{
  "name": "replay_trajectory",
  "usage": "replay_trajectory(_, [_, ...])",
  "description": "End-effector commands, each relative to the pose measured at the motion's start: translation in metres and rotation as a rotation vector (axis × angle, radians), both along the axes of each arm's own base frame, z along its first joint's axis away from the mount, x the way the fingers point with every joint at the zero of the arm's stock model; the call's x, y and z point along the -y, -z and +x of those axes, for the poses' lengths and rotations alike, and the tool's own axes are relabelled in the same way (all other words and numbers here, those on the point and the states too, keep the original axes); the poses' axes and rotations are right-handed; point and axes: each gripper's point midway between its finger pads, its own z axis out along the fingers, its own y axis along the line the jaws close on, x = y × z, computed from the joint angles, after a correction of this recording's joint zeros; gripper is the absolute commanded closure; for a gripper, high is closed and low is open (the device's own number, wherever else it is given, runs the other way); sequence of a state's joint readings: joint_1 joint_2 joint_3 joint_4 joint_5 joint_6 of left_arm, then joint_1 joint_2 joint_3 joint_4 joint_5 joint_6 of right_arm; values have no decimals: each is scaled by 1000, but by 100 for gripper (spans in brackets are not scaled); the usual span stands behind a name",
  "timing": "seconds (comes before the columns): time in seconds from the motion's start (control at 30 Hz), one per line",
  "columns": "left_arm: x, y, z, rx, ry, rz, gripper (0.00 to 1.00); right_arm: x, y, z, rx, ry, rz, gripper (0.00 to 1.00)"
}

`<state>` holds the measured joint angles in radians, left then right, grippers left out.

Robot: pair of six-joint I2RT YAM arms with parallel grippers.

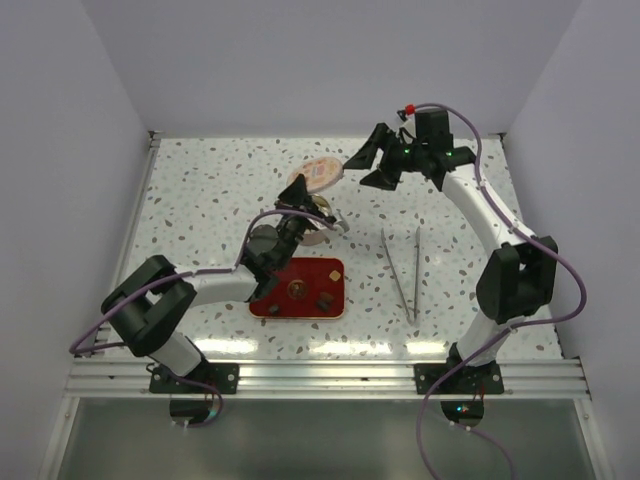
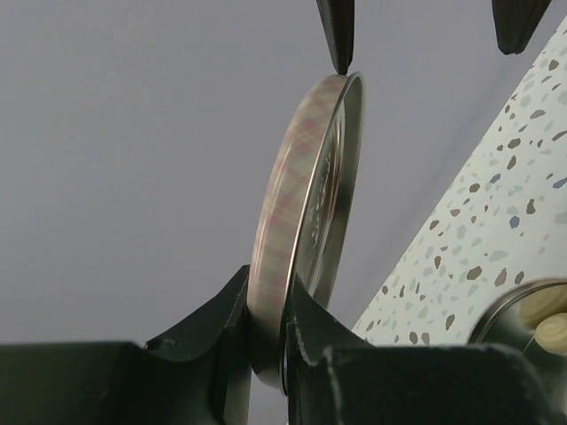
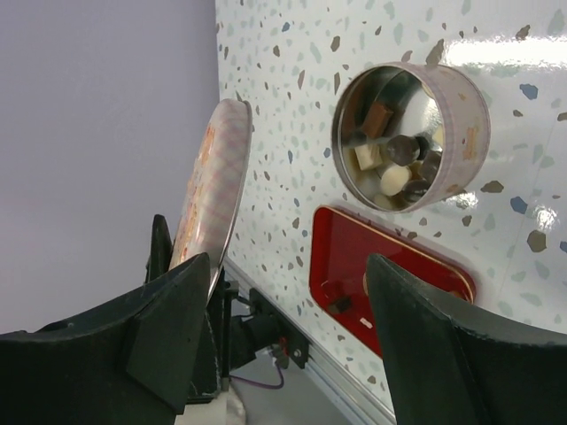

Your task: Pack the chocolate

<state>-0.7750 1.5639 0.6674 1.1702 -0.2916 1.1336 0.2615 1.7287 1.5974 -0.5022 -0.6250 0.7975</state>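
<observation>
The left gripper (image 2: 266, 332) is clenched on the edge of a round lid (image 2: 297, 212), which it holds up on edge. Most of the chocolate (image 3: 394, 168) lies in the open tin (image 3: 465, 97). A few pieces sit on the red tray (image 1: 272, 303) just nearer. The right gripper (image 1: 362, 167) has its jaws spread, with one fingertip (image 2: 339, 40) at the lid's opposite rim. Tweezers (image 1: 397, 275) lie to the right.

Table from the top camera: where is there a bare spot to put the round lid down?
Bare patches: far left of the table, between the left wall and the left arm; a strip between the red tray and tweezers. Crowded in the middle: tin, lid, left gripper, right gripper.
</observation>
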Motion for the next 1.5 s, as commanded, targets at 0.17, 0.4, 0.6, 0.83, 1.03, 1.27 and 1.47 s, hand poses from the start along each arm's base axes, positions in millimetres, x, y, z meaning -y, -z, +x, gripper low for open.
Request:
replay_trajectory(0.17, [5,-32,-13,139,11,-73,100,-8,-51,-10,123,-21,92,25])
replay_trajectory(0.4, [13,-33,-20,163,34,-65,100,-9,-45,-10,113,-15,99,27])
replay_trajectory(0.6, [20,-39,-23,215,28,-60,100,-10,-29,-13,78,-28,79,31])
replay_trajectory(0.83, [28,-47,-33,257,51,-82,100,-11,-20,-14,68,-22,92,41])
replay_trajectory(1.03, [32,-53,-35,290,33,-97,100,-14,-9,-18,45,-22,120,43])
replay_trajectory(1.27, [35,-58,-36,292,27,-151,100,-16,-11,-20,48,-7,168,50])
replay_trajectory(1.47, [35,-50,-32,264,-3,-133,99,-16,-17,-20,62,14,204,68])
